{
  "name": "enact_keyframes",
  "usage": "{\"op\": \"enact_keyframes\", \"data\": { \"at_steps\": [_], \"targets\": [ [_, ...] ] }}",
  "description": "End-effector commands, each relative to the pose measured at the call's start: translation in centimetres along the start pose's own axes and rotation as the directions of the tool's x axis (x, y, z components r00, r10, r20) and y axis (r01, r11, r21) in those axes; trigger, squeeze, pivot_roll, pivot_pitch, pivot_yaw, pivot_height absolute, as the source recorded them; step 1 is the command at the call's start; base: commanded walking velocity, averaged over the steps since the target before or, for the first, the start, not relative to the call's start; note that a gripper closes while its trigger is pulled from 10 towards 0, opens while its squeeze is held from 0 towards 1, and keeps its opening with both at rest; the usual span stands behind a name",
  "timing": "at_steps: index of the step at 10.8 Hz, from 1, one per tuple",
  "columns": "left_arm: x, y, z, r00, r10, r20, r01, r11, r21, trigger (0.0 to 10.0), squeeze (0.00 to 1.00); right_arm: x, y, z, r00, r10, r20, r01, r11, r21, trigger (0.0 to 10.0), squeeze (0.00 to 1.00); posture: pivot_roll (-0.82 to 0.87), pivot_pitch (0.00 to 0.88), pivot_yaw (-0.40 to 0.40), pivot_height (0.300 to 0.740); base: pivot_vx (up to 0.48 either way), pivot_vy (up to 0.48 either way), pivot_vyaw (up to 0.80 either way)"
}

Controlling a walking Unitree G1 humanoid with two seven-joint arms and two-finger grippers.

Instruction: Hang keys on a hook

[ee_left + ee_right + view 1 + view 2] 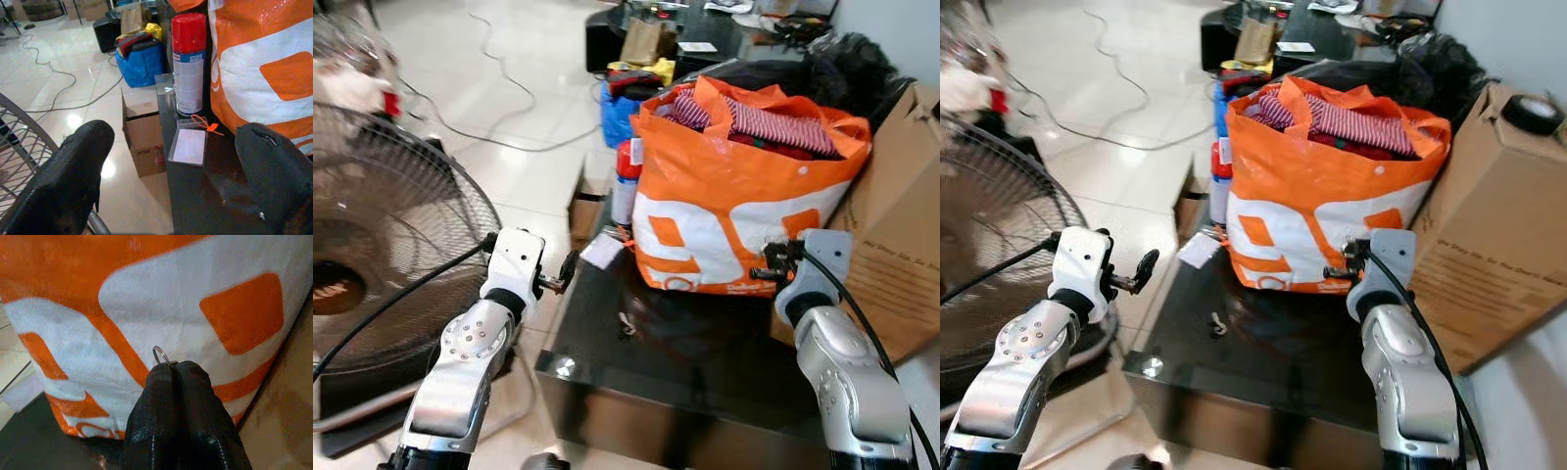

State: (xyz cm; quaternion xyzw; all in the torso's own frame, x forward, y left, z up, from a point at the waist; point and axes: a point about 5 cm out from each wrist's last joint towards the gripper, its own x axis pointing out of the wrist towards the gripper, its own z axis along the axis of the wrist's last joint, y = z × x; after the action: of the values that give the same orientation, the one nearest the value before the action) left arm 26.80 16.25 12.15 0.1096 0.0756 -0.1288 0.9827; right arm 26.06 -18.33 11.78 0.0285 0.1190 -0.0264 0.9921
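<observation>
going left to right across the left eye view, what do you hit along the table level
fan → left gripper → white card → red-capped spray can → orange bag → right gripper → cardboard box

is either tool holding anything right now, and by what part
The right tool is shut on a small metal key ring, pinched at its lower edge so the loop sticks out above the tips. The left tool is open and holds nothing.

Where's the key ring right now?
The key ring is pinched at the tip of the right end effector, whose fingers are shut on it, held up close against the front of the orange and white bag on the black table.
</observation>
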Motion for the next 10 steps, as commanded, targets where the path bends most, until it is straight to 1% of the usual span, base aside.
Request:
{"op": "enact_keyframes", "data": {
  "at_steps": [1, 4, 10],
  "targets": [
    [0.00, 0.12, -0.11, 1.000, -0.008, -0.012, 0.008, 1.000, -0.007, 10.0, 0.00, -0.34, -0.22, 0.46, 1.000, -0.017, 0.012, 0.017, 1.000, -0.007, 10.0, 0.00, 0.00, 0.000, -0.012, 0.740, -0.244, 0.000, 0.00],
    [-0.13, 0.04, 0.09, 1.000, -0.002, -0.011, 0.002, 1.000, -0.004, 10.0, 0.00, -0.13, 0.29, 0.46, 1.000, 0.005, 0.001, -0.005, 1.000, -0.016, 10.0, 0.00, 0.02, 0.000, -0.047, 0.740, -0.308, 0.000, 0.00],
    [-0.22, -0.41, 0.12, 1.000, 0.011, -0.008, -0.011, 1.000, -0.021, 10.0, 0.00, 0.10, 0.27, 0.91, 1.000, 0.022, -0.008, -0.023, 0.999, -0.042, 10.0, 0.00, 0.02, 0.000, -0.076, 0.740, -0.301, 0.000, 0.00]
  ]
}}
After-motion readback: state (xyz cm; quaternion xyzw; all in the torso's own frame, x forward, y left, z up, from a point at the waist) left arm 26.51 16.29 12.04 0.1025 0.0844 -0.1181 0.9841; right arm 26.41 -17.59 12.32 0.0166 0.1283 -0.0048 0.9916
